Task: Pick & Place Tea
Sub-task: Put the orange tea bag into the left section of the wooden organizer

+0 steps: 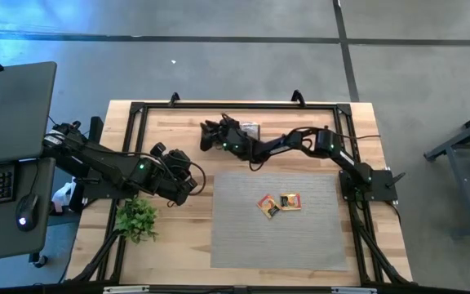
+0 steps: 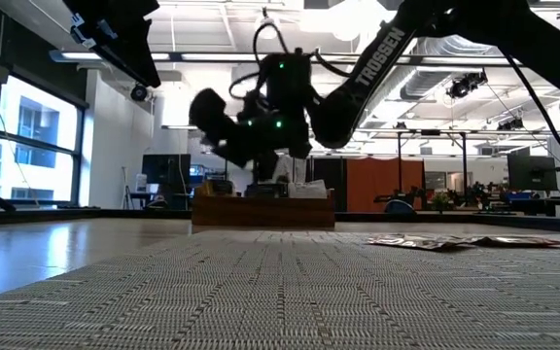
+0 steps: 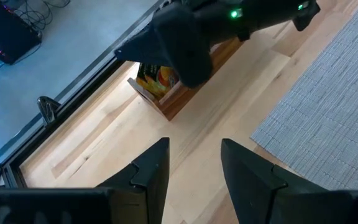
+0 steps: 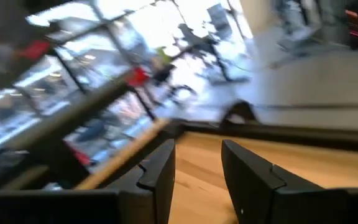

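Two tea sachets point(image 1: 268, 206) point(image 1: 290, 202), orange, white and dark, lie flat on the grey woven mat point(image 1: 276, 241); the low view shows them as flat sachets point(image 2: 455, 242). More tea point(image 3: 155, 78) stands in a wooden box point(image 1: 250, 129) at the far side of the table. My right gripper point(image 1: 208, 135) hangs part open over the box's left end, well above the table, with nothing between its fingers point(image 4: 197, 155). My left gripper point(image 1: 190, 186) waits part open over the bare wood left of the mat, empty too point(image 3: 194, 155).
A small green plant point(image 1: 137, 219) stands near the table's front left. A black frame point(image 1: 235, 104) runs around the tabletop. The wooden box point(image 2: 263, 209) sits just behind the mat's far edge. Bare wood lies between box and left gripper.
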